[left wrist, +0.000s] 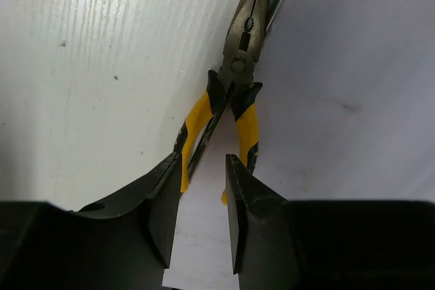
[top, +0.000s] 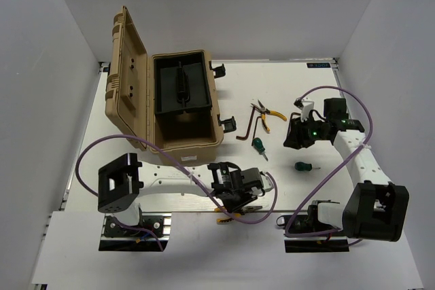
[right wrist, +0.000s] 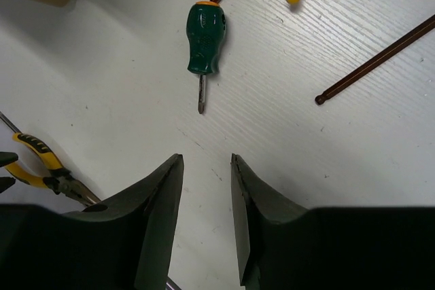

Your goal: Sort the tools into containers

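Observation:
In the left wrist view, yellow-and-black needle-nose pliers (left wrist: 234, 93) lie along the table's front edge, nose pointing away. My left gripper (left wrist: 202, 161) is open, and its fingertips stand over the handle ends without closing on them. From above, this gripper (top: 236, 198) hangs low by the front edge. My right gripper (right wrist: 206, 157) is open and empty above the bare table; a green-handled screwdriver (right wrist: 204, 39) lies just ahead of it. From above, the right gripper (top: 294, 142) is between second pliers (top: 262, 113), a screwdriver (top: 259, 146) and a stubby one (top: 304, 166). A dark hex key (top: 245, 127) lies nearby.
An open tan toolbox (top: 197, 142) with a black tray (top: 179, 86) stands at the back left, lid raised. Another hex key (right wrist: 380, 59) lies at the right of the right wrist view. Purple cables loop round both arms. The table's front edge drops off beside the near pliers.

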### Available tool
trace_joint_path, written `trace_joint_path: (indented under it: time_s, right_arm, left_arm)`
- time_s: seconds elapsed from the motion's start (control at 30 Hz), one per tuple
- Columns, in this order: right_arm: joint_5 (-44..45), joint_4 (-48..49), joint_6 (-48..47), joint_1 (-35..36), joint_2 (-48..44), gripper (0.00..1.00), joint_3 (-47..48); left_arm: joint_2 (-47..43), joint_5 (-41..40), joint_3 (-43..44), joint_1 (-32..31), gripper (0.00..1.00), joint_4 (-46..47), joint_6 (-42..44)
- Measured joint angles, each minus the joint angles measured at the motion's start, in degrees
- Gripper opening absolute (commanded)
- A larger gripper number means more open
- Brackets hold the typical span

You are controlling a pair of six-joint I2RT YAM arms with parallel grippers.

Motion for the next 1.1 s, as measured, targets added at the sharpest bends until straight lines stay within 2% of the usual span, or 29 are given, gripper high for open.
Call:
trace_joint_path:
  time_s: [0.23, 0.3, 0.5, 0.87, 0.97, 1.0, 1.03, 1.1]
  right_arm:
    - [-0.7, 0.0, 0.0, -0.4, 0.5, 0.40, 0.0]
    - [-0.9, 0.0, 0.0, -0.5, 0.5, 0.40, 0.0]
    - [-1.0, 0.0, -0.1, -0.9, 0.5, 0.40, 0.0]
    - [-2.2, -0.3, -0.1, -1.4, 0.5, 0.40, 0.0]
    - [-2.4, -0.5, -0.1, -1.6, 0.5, 0.40, 0.0]
    - [-2.5, -0.5, -0.1, -1.7, 0.5, 0.40, 0.0]
    - [-2.6, -0.6, -0.1, -1.7, 0.5, 0.40, 0.0]
    - [-2.8, -0.9, -0.1, -1.9, 0.5, 0.40, 0.0]
  left_arm:
    - [0.1, 4.1, -2.3, -0.2, 0.44, 3.6, -1.1]
    - [0.3, 5.3, -2.4, -0.4, 0.48, 4.5, -1.3]
    - [1.4, 7.7, -2.4, -1.3, 0.51, 6.4, -1.7]
    - [6.2, 7.6, -2.7, -2.3, 0.52, 6.5, -2.2]
    - [6.2, 7.4, -2.9, -2.3, 0.42, 6.7, -2.3]
    - [6.2, 7.2, -3.0, -2.3, 0.36, 6.9, -2.4]
    - [6.3, 6.7, -3.2, -2.3, 0.24, 7.2, -2.5]
    - [6.3, 6.3, -3.4, -2.3, 0.13, 7.2, -2.8]
